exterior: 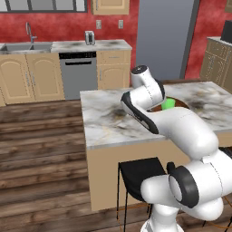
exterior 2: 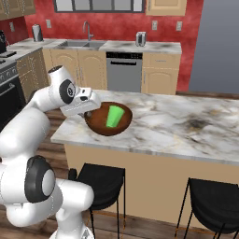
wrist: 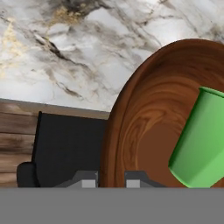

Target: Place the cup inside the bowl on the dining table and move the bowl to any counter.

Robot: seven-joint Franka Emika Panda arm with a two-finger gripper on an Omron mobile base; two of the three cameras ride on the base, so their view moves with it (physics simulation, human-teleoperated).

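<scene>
- The cup (exterior 2: pixel 114 116) is already in the bowl (exterior 2: pixel 99 126), leaning against the inner wall, so step one looks done.
- The bowl is held above the dining table (exterior 2: pixel 186 126), close to the near edge and toward the corner nearest the arm.
- The gripper (wrist: pixel 111 178) is at the bowl's near rim. In the hand view one fingertip sits outside the wall and one inside, with the rim between them.
- The fingers (wrist: pixel 85 179) look closed onto the rim, though the contact itself is cut off at the bottom of the view. I judge it gripped.
- Step in hand: moving the bowl. It appears raised above the tabletop.
- Next move calls for a drive away from the table that keeps the bowl level, since the cup is loose and tilted.
- Then carry it to the counter (exterior 2: pixel 154 46) along the red wall, beside the sink (exterior 2: pixel 86 44). That is well apart from the table, so the base probably has to drive.
- Risk: a one-sided rim grip may let the bowl sag or swing.
</scene>
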